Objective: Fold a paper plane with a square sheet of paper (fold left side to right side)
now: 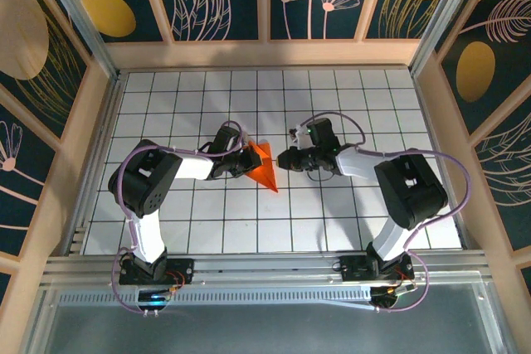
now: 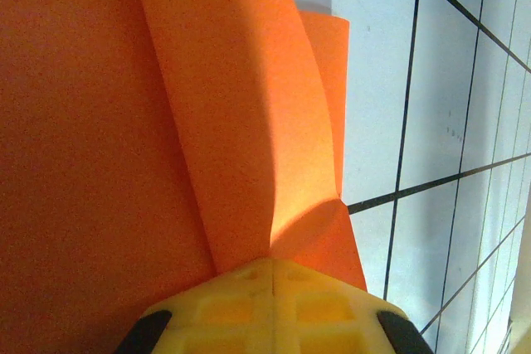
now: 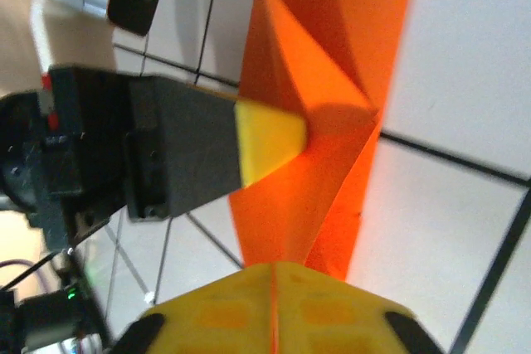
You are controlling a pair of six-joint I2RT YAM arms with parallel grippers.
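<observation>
Clearly the fold is mid-way: the square sheet of paper (image 1: 264, 167) is no longer flat but a creased, pointed wedge lying on the gridded table (image 1: 332, 213) between the two arms. The left gripper (image 1: 244, 160) has its fingers pressed together on the sheet. From its wrist view one flap rises straight out of the closed tips, with a broad panel spreading to their left. The right gripper (image 1: 283, 157) faces it from the other side, fingers also together. In its wrist view the wedge's narrow end passes behind the tips, which are clear of the sheet and hold nothing. The left fingers' yellow tips sit just beyond and to the left of the right ones, which are off the sheet.

I judge this as the left-to-right fold being carried over. The next move calls for the right fingers to go down to the sheet's near point while the left ones keep the crease anchored. After that the layers need pressing flat on the table so the edges line up.
</observation>
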